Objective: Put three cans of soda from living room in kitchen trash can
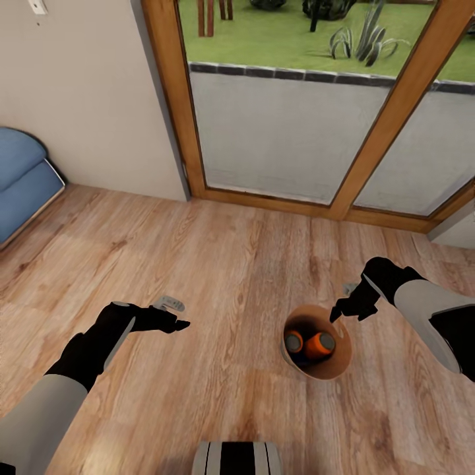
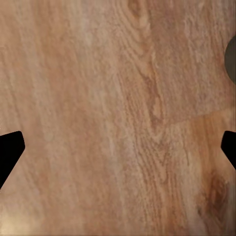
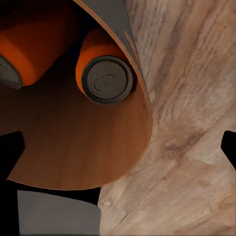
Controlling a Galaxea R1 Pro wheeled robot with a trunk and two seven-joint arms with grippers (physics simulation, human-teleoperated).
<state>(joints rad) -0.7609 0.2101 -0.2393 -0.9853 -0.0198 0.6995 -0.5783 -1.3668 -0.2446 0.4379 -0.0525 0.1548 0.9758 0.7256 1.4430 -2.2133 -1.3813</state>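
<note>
The pale grey trash can (image 1: 338,369) stands on the wood plank floor, its copper-brown inside (image 3: 73,147) showing from above. Two orange soda cans (image 1: 319,344) (image 1: 293,341) lie in it, and the grey top (image 3: 107,79) of one faces the right wrist camera. I cannot make out a dark blue can. My right gripper (image 1: 342,311) hovers open at the bin's far rim, its fingertips spread wide (image 3: 118,152) over the opening with nothing between them. Off to the bin's left, my left gripper (image 1: 177,324) hangs open over bare floor (image 2: 118,150).
Wood-framed glass doors (image 1: 284,132) stand ahead, with a lawn outside. A light blue sofa (image 1: 20,178) sits at the left against a plain wall (image 1: 86,99). My base (image 1: 237,458) shows at the bottom edge. Plank floor (image 1: 218,257) spreads between the doors and the bin.
</note>
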